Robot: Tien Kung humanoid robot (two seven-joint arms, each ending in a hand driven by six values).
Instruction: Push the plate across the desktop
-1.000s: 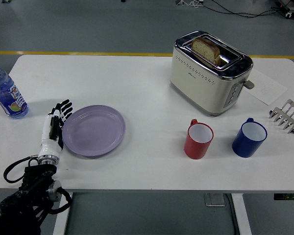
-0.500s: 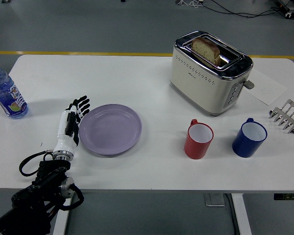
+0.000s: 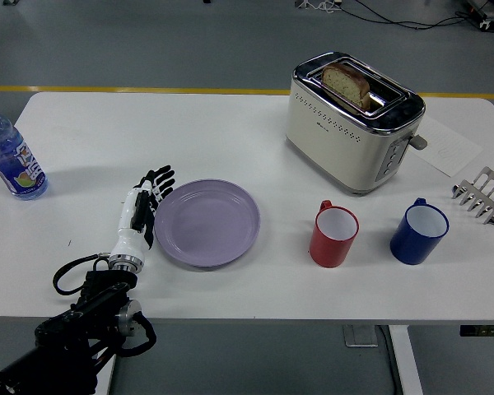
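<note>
— Moved since the earlier frames?
— Shifted rightward across the table [image 3: 230, 123]: purple plate [image 3: 206, 222] and left hand [image 3: 140, 212] together, both farther right than half a second ago.
— Nearest the front edge?
— Black left arm entering from the lower left corner, white-backed hand stretched flat, fingers [image 3: 158, 183] extended and loosely spread, holding nothing, pressed against the plate's left rim.
— Plate's direction, long axis?
— Round, lying flat, face up; no long axis, no heading to tell.
— Farther right?
— Red mug [image 3: 333, 236], then blue mug [image 3: 419, 232], well apart from the plate.
— Beyond?
— Bottle [image 3: 11, 155] far left, metal rack [image 3: 483, 194] far right, toaster [image 3: 351, 123] holding bread [image 3: 347, 84] at back.
</note>
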